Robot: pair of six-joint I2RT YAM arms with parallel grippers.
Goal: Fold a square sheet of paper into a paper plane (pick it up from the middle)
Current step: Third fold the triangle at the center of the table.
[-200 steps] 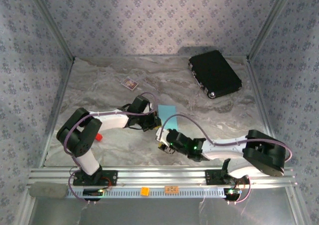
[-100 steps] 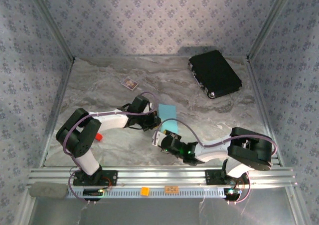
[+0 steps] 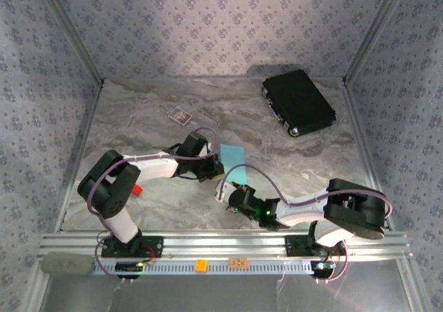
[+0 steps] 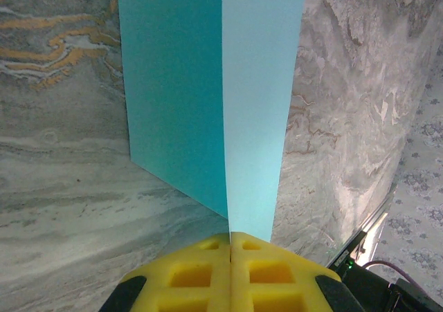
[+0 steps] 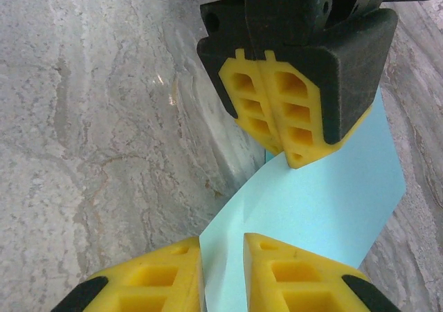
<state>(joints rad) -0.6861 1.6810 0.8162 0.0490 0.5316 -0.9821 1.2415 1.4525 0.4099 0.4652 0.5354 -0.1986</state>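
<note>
The square sheet of paper [image 3: 232, 153] is light blue and stands off the marble table, pinched at one edge by my left gripper [image 3: 216, 165]. In the left wrist view the sheet [image 4: 228, 97] rises on edge straight out of the left gripper [image 4: 230, 239], whose yellow pads are pressed together on it. In the right wrist view my right gripper [image 5: 221, 246] has its jaws a narrow gap apart, and a corner of the sheet [image 5: 332, 201] lies between them. The left gripper [image 5: 287, 153] grips the left edge just beyond.
A black rectangular case [image 3: 299, 102] lies at the back right. A small dark card with a pale border [image 3: 181, 115] lies at the back left of centre. A small red object [image 3: 138, 188] sits by the left arm's elbow. Patterned walls enclose the table.
My right gripper has moved up to the near edge of the sheet and its jaws have narrowed around a corner. The left gripper has held still, shut on the sheet.
</note>
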